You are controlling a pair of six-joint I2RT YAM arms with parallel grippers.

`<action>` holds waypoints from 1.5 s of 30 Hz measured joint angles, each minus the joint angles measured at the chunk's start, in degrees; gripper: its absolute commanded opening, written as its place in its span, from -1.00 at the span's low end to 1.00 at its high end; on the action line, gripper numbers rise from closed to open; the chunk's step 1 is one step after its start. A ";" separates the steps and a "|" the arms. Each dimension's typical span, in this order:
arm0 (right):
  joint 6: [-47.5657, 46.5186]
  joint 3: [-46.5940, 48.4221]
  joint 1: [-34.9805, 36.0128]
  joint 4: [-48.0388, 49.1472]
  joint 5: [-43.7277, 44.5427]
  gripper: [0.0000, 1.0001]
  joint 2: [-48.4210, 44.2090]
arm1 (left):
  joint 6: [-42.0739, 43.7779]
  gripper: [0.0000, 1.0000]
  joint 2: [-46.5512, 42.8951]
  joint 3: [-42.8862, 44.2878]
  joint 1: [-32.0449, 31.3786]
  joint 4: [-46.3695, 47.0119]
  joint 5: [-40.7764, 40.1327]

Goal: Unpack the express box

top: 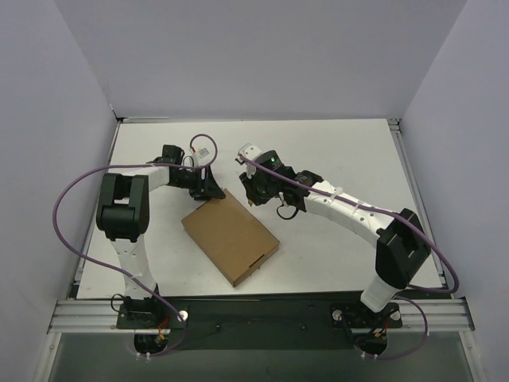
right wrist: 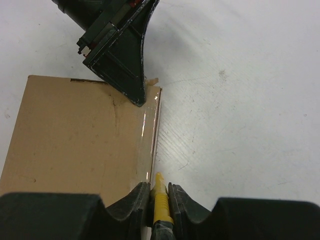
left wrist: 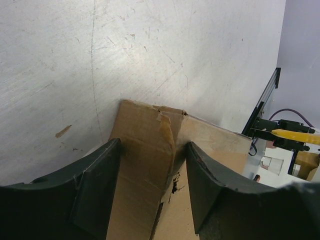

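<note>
1. Farthest left in the top view, I saw the left arm reach out from its base and bend inward. The left gripper (top: 211, 189) sat at the far corner of the flat brown corrugated cardboard express box (top: 231, 237).
2. The left wrist camera showed what the overhead view could not. The gripper's two dark fingers (left wrist: 95, 190) stood part open, with the box's corner in the gap between them. The cardboard at that corner was creased and torn (left wrist: 167, 132), which I could not make out from above.
3. The box lay closed and flat on the white scuffed table (top: 342, 151), in the middle between the two arms and turned at an angle to the table's edges. Only the right wrist view showed a glossy strip of clear tape (right wrist: 148, 127) running along the box's right-hand edge.
4. From the right wrist camera, one dark fingertip of the left gripper appeared to rest on the far right corner of the lid. I could not tell whether it pressed down.
5. To the right, the right gripper (right wrist: 159, 186) was clamped on a small yellow-handled tool (right wrist: 160, 202). The tool's tip pointed along the taped edge at the near end of the box, touching or just beside it. The overhead view hid most of the tool under the wrist. The left wrist view caught it only as a yellow bar far off at the right.
</note>
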 measured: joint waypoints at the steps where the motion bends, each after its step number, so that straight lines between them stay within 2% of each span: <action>1: 0.00 -0.11 0.00 -0.07 0.02 -1.00 0.00 | 0.00 0.23 -0.04 0.00 0.00 0.00 -0.02; 45: 5.84 -2.51 0.39 1.64 0.04 -1.00 1.18 | 0.00 0.22 -0.90 -0.94 -0.17 0.44 -0.74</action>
